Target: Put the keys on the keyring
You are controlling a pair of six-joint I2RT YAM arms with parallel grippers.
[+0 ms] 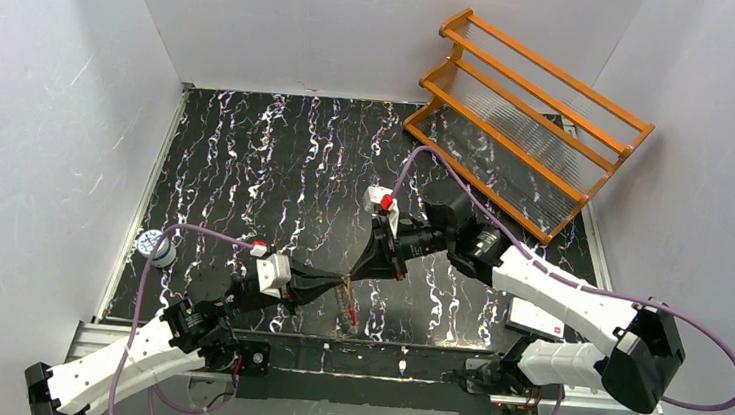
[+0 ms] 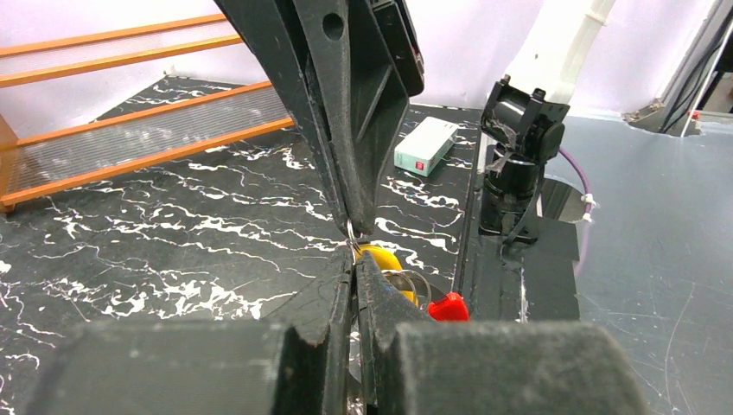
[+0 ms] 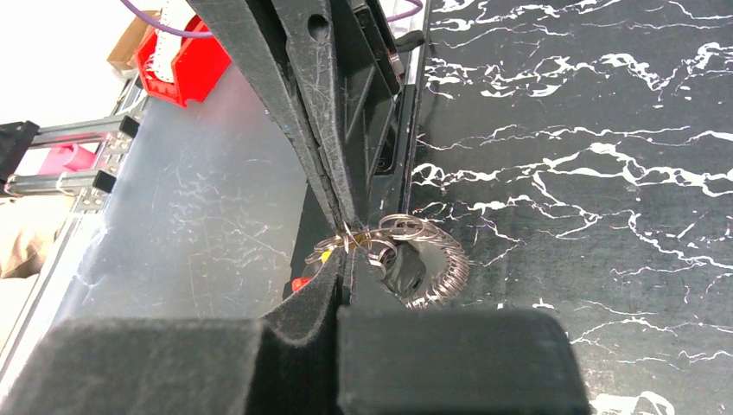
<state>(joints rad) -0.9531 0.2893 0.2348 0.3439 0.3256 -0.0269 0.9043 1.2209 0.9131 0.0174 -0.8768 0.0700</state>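
Note:
My two grippers meet tip to tip over the near middle of the black marbled table. The left gripper and the right gripper are both shut on thin silvery wire of the keyring. Its red section hangs below the pinch, also in the top view. A yellow-gold piece, likely a key's plastic head, sits right behind my left fingertips. A dark-headed key and a coiled wire part hang beside my right fingertips. The key blades are hidden.
An orange wooden rack stands at the back right. A white box with a red mark lies by the right arm. A small blue-white round object sits at the table's left edge. A metal rail runs along the near edge.

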